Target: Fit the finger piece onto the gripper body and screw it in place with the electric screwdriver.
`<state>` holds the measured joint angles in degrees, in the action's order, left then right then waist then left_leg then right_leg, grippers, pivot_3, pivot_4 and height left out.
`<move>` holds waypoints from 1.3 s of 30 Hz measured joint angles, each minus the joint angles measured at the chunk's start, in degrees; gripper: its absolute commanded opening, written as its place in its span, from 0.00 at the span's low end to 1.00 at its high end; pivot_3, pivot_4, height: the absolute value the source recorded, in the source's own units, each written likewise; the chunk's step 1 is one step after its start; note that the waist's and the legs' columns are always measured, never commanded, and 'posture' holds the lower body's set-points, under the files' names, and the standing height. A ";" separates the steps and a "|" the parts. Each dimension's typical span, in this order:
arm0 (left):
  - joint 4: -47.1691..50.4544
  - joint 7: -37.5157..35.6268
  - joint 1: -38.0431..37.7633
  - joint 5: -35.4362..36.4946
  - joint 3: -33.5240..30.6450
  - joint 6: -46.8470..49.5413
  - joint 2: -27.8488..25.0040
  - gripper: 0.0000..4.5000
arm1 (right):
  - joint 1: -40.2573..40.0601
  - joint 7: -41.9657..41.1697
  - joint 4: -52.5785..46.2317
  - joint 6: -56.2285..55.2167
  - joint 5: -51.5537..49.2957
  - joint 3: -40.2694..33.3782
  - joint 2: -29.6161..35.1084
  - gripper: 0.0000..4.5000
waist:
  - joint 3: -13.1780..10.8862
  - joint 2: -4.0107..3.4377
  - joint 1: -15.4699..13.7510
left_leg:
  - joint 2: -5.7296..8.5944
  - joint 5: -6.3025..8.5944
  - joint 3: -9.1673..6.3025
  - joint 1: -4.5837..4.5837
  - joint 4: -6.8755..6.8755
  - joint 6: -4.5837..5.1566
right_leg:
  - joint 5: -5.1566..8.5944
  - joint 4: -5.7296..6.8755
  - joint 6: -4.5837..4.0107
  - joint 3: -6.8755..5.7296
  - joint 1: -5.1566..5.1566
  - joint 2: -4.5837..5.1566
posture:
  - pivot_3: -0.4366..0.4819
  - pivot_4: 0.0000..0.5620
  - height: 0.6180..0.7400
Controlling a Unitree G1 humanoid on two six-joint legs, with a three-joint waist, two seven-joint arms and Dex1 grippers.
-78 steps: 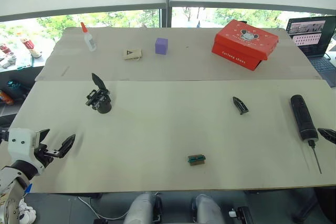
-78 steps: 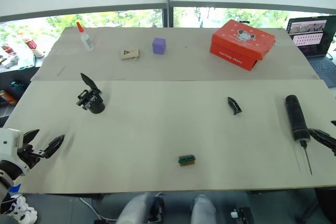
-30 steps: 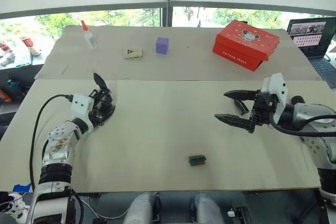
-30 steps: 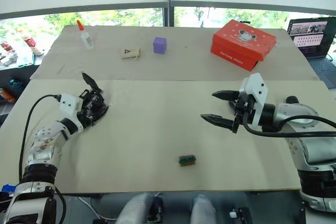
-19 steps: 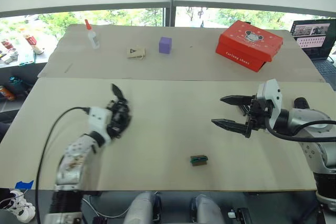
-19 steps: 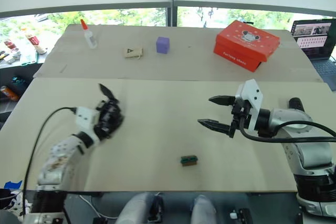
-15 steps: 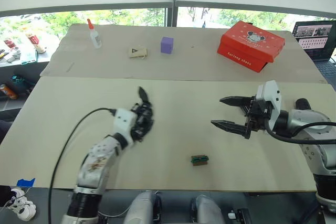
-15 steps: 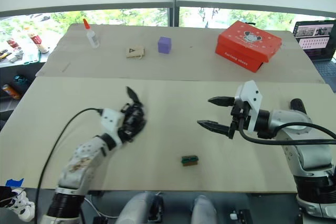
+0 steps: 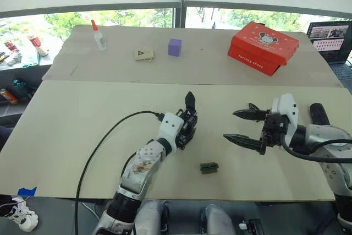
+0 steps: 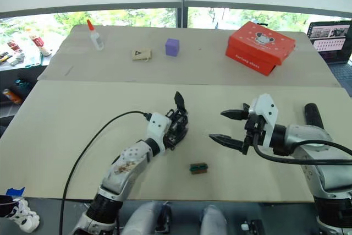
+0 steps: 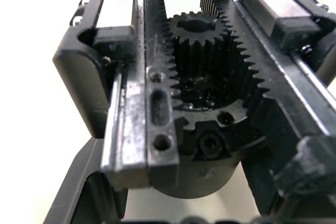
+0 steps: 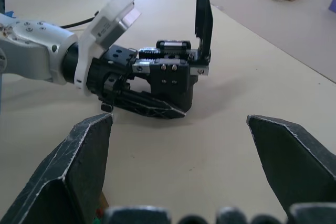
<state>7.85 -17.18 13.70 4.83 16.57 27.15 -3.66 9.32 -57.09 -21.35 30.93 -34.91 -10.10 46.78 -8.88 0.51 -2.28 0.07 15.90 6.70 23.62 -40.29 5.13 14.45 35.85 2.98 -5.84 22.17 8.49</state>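
My left gripper [image 9: 186,131] is shut on the gripper body [image 9: 187,123], a black assembly held near the table's middle with its pointed finger standing upright. The left wrist view looks closely at the gripper body's [image 11: 199,93] gear and toothed racks. My right gripper [image 9: 229,124] hangs open a short way to the right of it, facing it, with nothing between its fingers [image 12: 79,166]. The finger piece [image 9: 252,106] peeks out just behind the right gripper's upper finger, mostly hidden. The electric screwdriver [image 9: 318,113] lies at the far right, partly behind my right arm.
A small green-and-brown block [image 9: 207,167] lies near the front edge between the arms. On the far board stand a red box [image 9: 263,47], a purple cube [image 9: 175,47], a tan pouch [image 9: 144,54] and a glue bottle [image 9: 99,35]. A laptop [image 9: 335,34] sits at the back right.
My left arm has carried the gripper body from the table's left side rightward to the middle. The right gripper has stayed open and moved in from the far right edge toward the middle.
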 measured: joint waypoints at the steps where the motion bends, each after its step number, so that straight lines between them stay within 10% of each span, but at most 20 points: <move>1: -0.51 -0.03 0.16 -0.37 0.34 -0.74 -0.03 0.53 | -0.23 0.09 -0.08 0.06 -0.04 -0.02 0.01 1.00 | 0.00 0.00 -0.03 | 0.00 0.00 0.00 0.00 0.00 0.00 | 0.00 -0.01 0.00 0.00 0.00 0.00 | 0.48 0.27 1.00; 3: -2.41 -0.51 1.28 -1.08 1.02 -2.15 -0.04 0.53 | -0.89 0.32 -0.27 0.13 -0.07 -0.03 0.02 1.00 | 0.00 0.00 -0.25 | 0.02 0.00 -0.01 0.02 -0.04 0.01 | 0.00 -0.02 0.00 -0.01 -0.01 0.04 | 0.48 0.27 1.00; 8: -4.37 -2.65 2.45 -1.92 1.89 -3.66 -0.52 0.99 | -0.86 0.37 -0.58 0.14 -0.05 -0.03 0.23 1.00 | 0.00 0.00 -0.24 | 0.02 0.01 -0.03 0.02 -0.07 0.02 | 0.00 -0.02 0.00 -0.01 -0.02 0.05 | 0.48 0.27 1.00; 23: -2.53 -25.73 3.67 5.14 -1.85 -4.65 -19.09 0.99 | 1.45 0.48 0.62 -0.55 0.99 0.06 0.28 1.00 | 0.02 -0.04 -0.04 | 0.02 0.01 -0.03 0.00 -0.09 0.02 | 0.01 -0.01 -0.01 -0.01 -0.01 0.03 | 0.48 0.27 1.00; 39: -30.36 -38.94 17.59 5.24 -3.33 -23.38 -14.69 0.99 | -1.87 2.96 -2.53 -0.55 0.90 -2.09 0.28 1.00 | 0.02 -0.03 0.06 | 0.05 0.00 -0.01 0.09 -0.09 0.03 | 0.00 0.11 0.00 -0.11 -0.01 -0.03 | 0.48 0.27 1.00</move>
<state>-22.51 -56.13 31.28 10.08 13.24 3.77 -18.35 7.45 -54.13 -23.88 30.38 -34.01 -12.18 47.06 -8.87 0.47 -2.22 0.12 15.91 6.68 23.71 -40.39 5.16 14.45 35.96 2.98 -5.95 22.16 8.47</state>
